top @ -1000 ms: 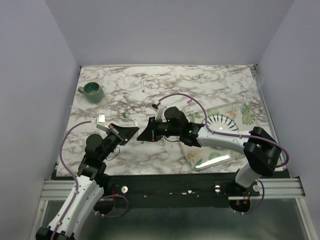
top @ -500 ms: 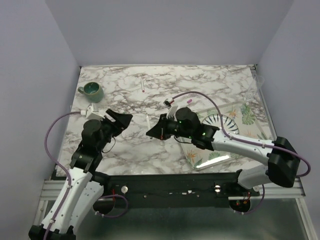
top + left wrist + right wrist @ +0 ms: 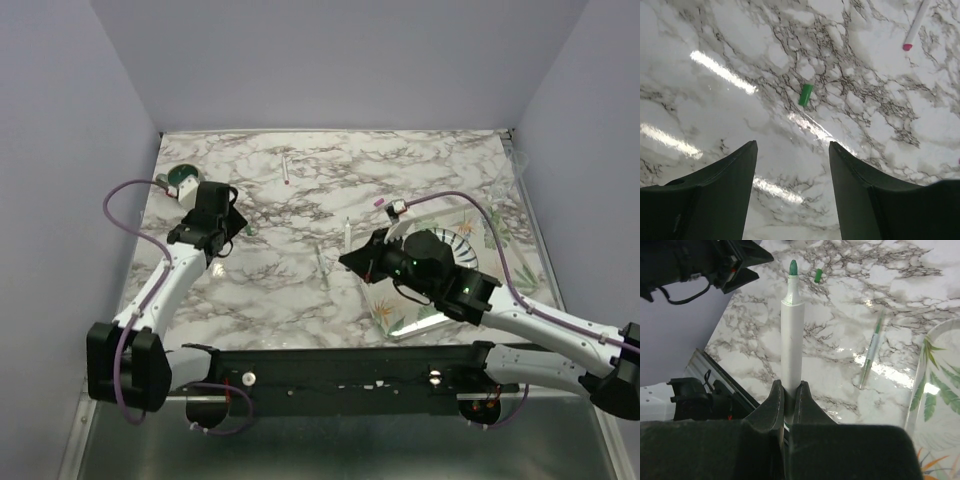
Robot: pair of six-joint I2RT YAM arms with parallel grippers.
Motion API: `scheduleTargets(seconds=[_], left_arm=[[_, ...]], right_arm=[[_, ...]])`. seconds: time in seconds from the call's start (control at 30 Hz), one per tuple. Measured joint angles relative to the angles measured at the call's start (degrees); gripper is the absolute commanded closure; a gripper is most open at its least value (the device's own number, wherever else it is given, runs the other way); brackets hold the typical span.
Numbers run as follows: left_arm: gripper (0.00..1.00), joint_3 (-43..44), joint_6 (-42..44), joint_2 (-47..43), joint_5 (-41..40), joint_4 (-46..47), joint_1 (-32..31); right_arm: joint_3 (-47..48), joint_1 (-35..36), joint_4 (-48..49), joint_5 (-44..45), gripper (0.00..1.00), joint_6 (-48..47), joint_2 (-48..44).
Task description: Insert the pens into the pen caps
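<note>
My right gripper (image 3: 354,257) (image 3: 790,387) is shut on the lower end of a white pen (image 3: 347,234) (image 3: 792,330). The pen stands upright with its green tip on top. A second thin pen (image 3: 322,262) (image 3: 872,352) lies on the marble beside it. A third pen, with a red tip (image 3: 286,168) (image 3: 916,25), lies at the back. The green pen cap (image 3: 250,230) (image 3: 805,94) (image 3: 818,274) rests on the table just ahead of my left gripper (image 3: 232,226) (image 3: 792,144), which is open and holds nothing. A pink pen cap (image 3: 378,201) lies further right.
A green mug (image 3: 180,176) stands at the back left, partly behind my left arm. A clear leaf-printed tray (image 3: 400,322) (image 3: 935,370) and a striped plate (image 3: 447,243) sit on the right under my right arm. Purple cables loop off both arms.
My left gripper has opened and swung to the back left, toward the green cap. My right arm has drawn back to the right with the upright pen.
</note>
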Motion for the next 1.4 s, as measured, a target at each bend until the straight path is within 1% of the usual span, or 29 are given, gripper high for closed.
scheduleTargets(seconds=[0.1, 0.17, 0.27, 0.3, 0.33, 0.4, 0.43, 0.6, 0.8, 1.07, 1.3, 1.4], left_arm=[[0.45, 3.6, 5.6, 8.1, -1.1, 3.4, 0.9], [0.48, 6.1, 8.6, 13.2, -0.1, 5.0, 1.9], [0.62, 9.2, 12.3, 20.5, 3.7, 8.2, 4.4], [0.73, 10.2, 13.4, 22.8, 4.6, 9.0, 5.0], [0.79, 11.2, 14.5, 24.9, 5.2, 9.6, 5.5], [0.95, 13.7, 16.4, 28.7, 6.1, 9.5, 5.6], [1.00, 15.6, 17.0, 31.5, 6.3, 9.4, 5.5], [1.00, 22.5, 19.2, 40.5, 6.3, 7.8, 5.4], [1.00, 23.9, 20.1, 44.7, 6.0, 5.5, 5.4], [1.00, 23.4, 20.6, 44.6, 5.7, 5.9, 4.0], [1.00, 17.7, 20.1, 40.7, 6.9, 8.3, 1.6], [1.00, 13.9, 20.1, 38.0, 9.3, 10.3, -0.3]], right_arm=[[-0.9, 0.0, -0.9, 1.7, 0.99, -0.7, -3.0], [-1.4, 0.0, -1.8, 2.9, 0.99, -1.1, -5.2], [-2.1, 0.0, -2.3, 4.1, 0.99, -1.6, -6.9], [-2.3, 0.0, -2.3, 4.3, 0.99, -1.7, -7.2], [-2.4, 0.0, -2.4, 4.5, 0.99, -1.9, -7.3], [-2.4, 0.0, -2.5, 4.7, 0.99, -2.2, -7.3], [-2.4, 0.0, -2.6, 4.7, 0.99, -2.2, -7.3], [-2.4, 0.0, -3.5, 5.1, 0.99, -2.6, -7.5], [-2.5, 0.0, -4.1, 6.0, 0.99, -2.7, -9.1], [-2.5, 0.0, -5.1, 6.6, 0.99, -2.6, -9.3], [-2.6, 0.0, -5.7, 6.6, 0.99, -2.6, -9.6], [-2.8, 0.0, -5.7, 6.8, 0.99, -2.6, -10.3]])
